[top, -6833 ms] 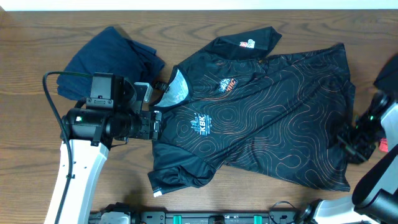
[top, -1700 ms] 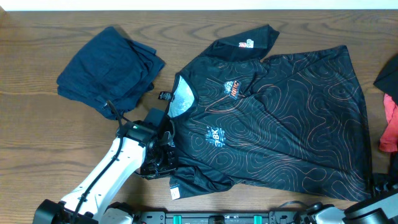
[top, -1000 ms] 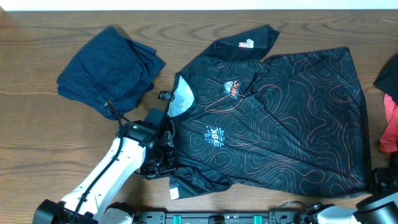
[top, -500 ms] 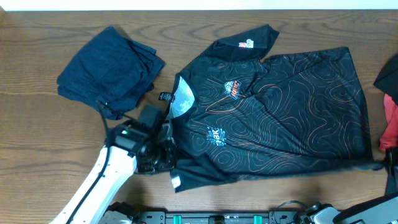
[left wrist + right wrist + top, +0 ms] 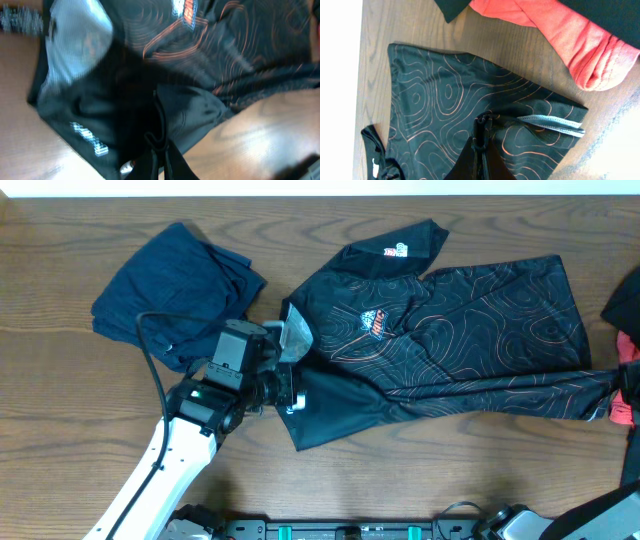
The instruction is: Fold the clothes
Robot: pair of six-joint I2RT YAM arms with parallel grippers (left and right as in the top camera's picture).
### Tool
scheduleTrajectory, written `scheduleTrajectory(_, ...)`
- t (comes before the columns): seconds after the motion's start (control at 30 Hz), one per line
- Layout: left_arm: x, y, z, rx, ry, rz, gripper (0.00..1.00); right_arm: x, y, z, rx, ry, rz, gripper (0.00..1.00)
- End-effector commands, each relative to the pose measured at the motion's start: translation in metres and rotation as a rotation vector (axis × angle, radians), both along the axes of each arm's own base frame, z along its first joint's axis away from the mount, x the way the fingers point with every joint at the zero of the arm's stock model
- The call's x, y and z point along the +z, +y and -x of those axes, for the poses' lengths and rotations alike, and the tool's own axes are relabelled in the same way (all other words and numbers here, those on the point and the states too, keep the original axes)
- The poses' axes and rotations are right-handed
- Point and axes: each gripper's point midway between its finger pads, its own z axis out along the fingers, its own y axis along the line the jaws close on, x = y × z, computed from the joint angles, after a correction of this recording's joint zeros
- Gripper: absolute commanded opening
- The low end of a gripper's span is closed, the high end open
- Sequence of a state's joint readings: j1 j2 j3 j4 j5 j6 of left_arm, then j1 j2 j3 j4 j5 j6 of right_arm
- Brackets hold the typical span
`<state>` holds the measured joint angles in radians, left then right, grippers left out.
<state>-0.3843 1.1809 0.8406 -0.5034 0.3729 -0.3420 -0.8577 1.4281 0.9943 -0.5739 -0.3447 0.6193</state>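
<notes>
Folding: both arms carried the near edge of the jersey [image 5: 450, 330] over toward its far edge, a lengthwise fold that looked roughly half made.
Left gripper [image 5: 290, 392]: jaws pressed together on the near sleeve [image 5: 335, 405], just beside the light-blue collar [image 5: 297, 335].
Right gripper [image 5: 481, 131]: pinched closed on the hem corner [image 5: 555, 122], at the right end of the table [image 5: 80, 440].
Jersey: it lay across the middle of the table, its far half flat on the wood and its near half raised and doubled inward. The cloth was drawn out between the two grippers.
Doing it well: the step seemed to call for both grippers to travel together at the same height. The span needed to be taut, and the near edge laid along the far edge before either grip let go.
Watch point: the hem end hung close to a red garment [image 5: 580, 55], which the cloth might have dragged.
Neighbour: a navy garment pile [image 5: 175, 290] sat just beside the collar, clear of the fold.
</notes>
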Motion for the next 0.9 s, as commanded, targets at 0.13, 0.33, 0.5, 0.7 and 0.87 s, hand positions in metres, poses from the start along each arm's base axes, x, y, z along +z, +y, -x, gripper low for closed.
scheduleTrajectory(0.13,0.030,0.008,-0.040,0.058,-0.175,0.031,0.06,-0.004,-0.009,-0.007,-0.033,-0.002,0.002,0.01)
scheduleTrajectory(0.33,0.057,0.010,-0.058,0.081,-0.265,0.063,0.06,0.005,-0.019,-0.016,-0.033,-0.049,0.053,0.01)
scheduleTrajectory(0.5,0.080,0.017,-0.071,0.096,-0.335,0.070,0.06,0.013,-0.027,-0.023,-0.057,-0.094,0.076,0.01)
scheduleTrajectory(0.7,0.095,0.020,-0.085,0.114,-0.409,0.089,0.06,0.016,-0.026,-0.031,-0.060,-0.109,0.087,0.01)
scheduleTrajectory(0.87,0.093,0.018,-0.094,0.109,-0.428,0.089,0.06,0.006,-0.023,-0.039,-0.045,-0.092,0.085,0.01)
